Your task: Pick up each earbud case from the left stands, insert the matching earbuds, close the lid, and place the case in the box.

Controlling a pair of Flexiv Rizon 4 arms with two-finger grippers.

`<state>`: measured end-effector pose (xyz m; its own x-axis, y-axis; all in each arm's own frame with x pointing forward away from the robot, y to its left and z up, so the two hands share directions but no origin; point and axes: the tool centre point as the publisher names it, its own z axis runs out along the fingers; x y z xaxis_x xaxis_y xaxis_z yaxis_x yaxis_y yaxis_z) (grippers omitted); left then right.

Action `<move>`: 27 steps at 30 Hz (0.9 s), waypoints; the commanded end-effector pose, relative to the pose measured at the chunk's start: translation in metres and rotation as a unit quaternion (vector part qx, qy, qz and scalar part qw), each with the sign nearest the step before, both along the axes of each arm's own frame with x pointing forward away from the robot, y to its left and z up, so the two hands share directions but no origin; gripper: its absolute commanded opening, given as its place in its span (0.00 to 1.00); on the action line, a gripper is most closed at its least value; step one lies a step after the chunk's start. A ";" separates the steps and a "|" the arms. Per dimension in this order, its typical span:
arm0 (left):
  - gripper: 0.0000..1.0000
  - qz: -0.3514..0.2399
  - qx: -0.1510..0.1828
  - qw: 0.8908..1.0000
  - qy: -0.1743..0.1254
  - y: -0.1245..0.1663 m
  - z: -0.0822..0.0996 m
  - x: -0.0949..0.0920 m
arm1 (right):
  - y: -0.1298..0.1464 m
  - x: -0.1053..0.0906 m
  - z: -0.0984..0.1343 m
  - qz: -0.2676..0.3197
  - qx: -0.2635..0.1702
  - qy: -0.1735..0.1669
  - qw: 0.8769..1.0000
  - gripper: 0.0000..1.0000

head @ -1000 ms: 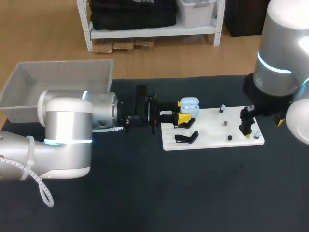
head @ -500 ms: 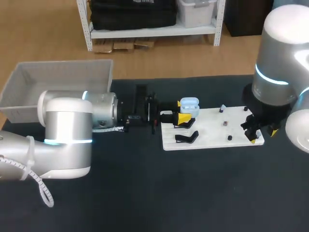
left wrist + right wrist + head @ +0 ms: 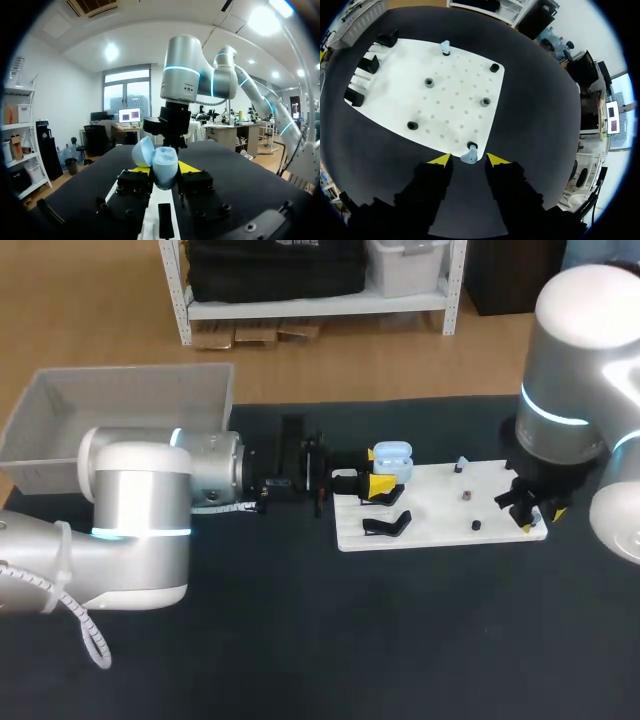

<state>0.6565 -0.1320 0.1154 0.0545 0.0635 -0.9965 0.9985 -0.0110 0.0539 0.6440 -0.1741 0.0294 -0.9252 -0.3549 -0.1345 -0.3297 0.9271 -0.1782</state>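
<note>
The black table (image 3: 300, 640) carries a grey box (image 3: 60, 440) at its far left corner, empty as far as the head view shows. My left arm (image 3: 140, 520) reaches across from the left, and my right arm (image 3: 580, 370) stands over the right side.

A white pegboard (image 3: 440, 512) lies in the middle. At its left end the left gripper (image 3: 378, 485) is clamped on a light blue earbud case (image 3: 164, 167) with its lid open. Whether the case rests on its stand I cannot tell. An empty black stand (image 3: 386, 525) sits just nearer.

The right gripper (image 3: 534, 516) hangs over the board's near right corner. Its fingers (image 3: 441, 160) are spread apart on either side of a pale blue earbud (image 3: 468, 158), without touching it. A second earbud (image 3: 445, 47) stands at the board's far edge.
</note>
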 end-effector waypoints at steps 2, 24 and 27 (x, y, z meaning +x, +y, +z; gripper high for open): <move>0.00 0.001 -0.002 1.000 -0.002 0.000 -0.001 0.000 | -0.002 -0.001 -0.003 -0.002 -0.005 -0.009 1.000 0.36; 0.00 0.001 -0.002 1.000 -0.002 0.000 -0.001 0.000 | -0.002 0.002 -0.011 -0.003 -0.018 -0.014 1.000 0.01; 0.00 0.001 -0.002 1.000 -0.002 0.000 -0.001 0.000 | -0.003 0.002 -0.011 -0.003 -0.019 -0.014 1.000 0.00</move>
